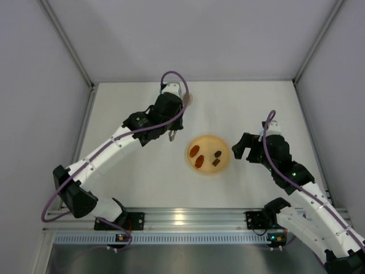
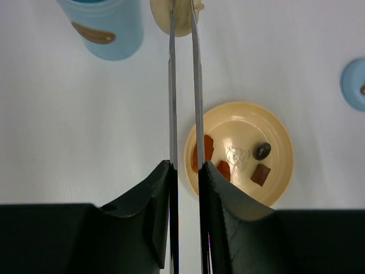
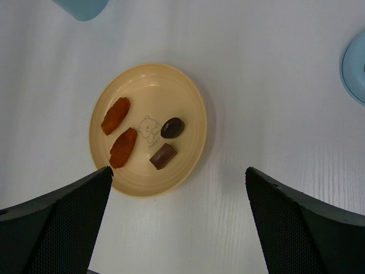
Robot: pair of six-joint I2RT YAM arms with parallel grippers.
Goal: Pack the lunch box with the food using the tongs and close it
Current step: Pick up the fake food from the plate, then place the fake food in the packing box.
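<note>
Left wrist view: we find the left gripper (image 2: pixel 185 171) clamped on the tongs (image 2: pixel 197 85), their long axis running far; the food (image 2: pixel 261 174) on its plate (image 2: pixel 279 131) lies right and nearer. Right gripper (image 3: pixel 178 171) spread, empty.

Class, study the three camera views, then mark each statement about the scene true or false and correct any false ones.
1. Four pieces of food lie on the plate. True.
2. The right gripper holds a piece of food. False: it is open and empty, beside the plate.
3. The left gripper is shut on the tongs. True.
4. The lunch box stands on the plate. False: it stands on the table, apart from the plate.
</note>
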